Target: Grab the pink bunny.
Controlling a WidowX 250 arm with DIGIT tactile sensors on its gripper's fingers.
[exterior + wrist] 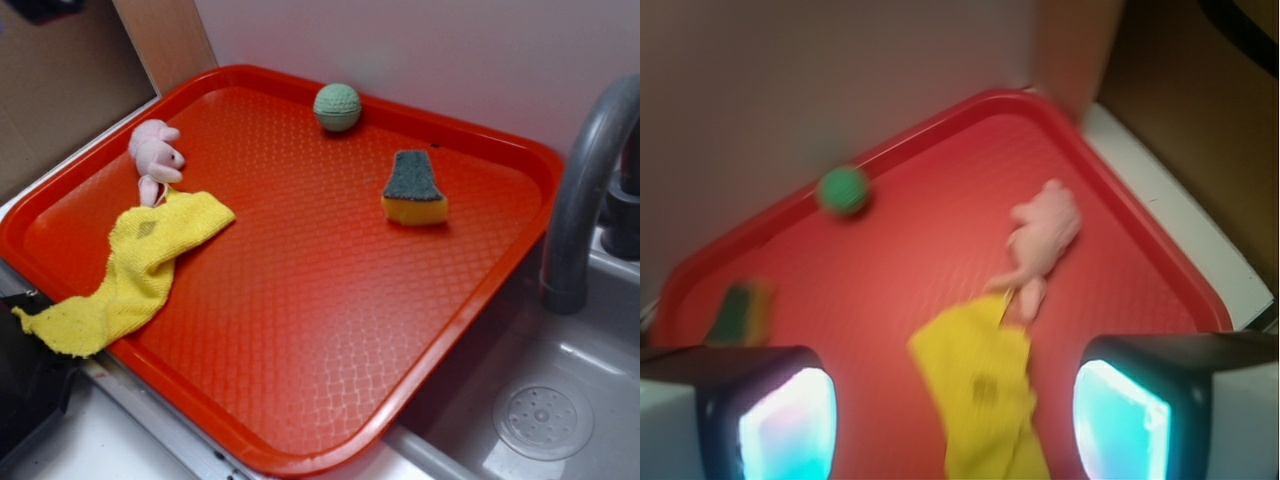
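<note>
My gripper (955, 410), fingers spread apart and empty, hangs above the yellow cloth (135, 265) touching the pink bunny (155, 155) on the red tray (330, 300).

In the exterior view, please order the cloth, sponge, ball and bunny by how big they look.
1. Cloth, clearly largest.
2. Sponge.
3. Bunny, though the cloth hides part of it.
4. Ball.

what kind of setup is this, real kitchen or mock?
Probably a toy or mock kitchen sink station: a grey faucet over a grey basin with a drain, beside a red tray holding a sponge and yellow cloth.
</note>
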